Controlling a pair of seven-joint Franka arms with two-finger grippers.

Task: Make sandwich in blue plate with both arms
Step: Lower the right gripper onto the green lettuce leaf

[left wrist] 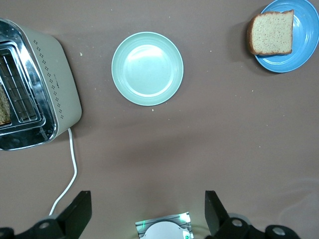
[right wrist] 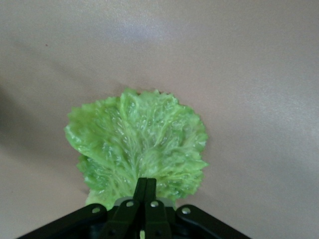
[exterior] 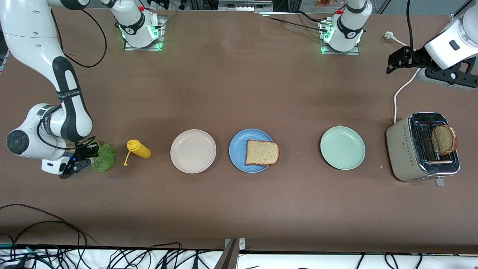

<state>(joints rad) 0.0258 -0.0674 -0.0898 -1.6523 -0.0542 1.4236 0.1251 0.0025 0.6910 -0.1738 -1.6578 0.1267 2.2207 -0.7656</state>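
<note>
Front view: right gripper low at the table, at the right arm's end, fingers closed over the edge of the lettuce leaf; leaf lies on the table just beside a yellow squeeze bottle, which lies on its side; beige plate next along the row, bare; blue plate in the middle of the row, one bread slice on it, the slice overhanging the rim on the side toward the left arm's end; pale green plate further toward that end, bare; toaster at the left arm's end, a second bread slice standing up out of one slot; white cord runs from the toaster toward the bases; left gripper waits raised above the table near the cord, jaws apart, holding nothing.

Left wrist view: looks straight down; both black fingers spread wide at the frame edge, nothing between them; green plate, toaster and blue plate with its slice all in sight below.

Right wrist view: fingertips closed together over the rim of the crinkled leaf; leaf spreads flat on the brown surface.
</note>
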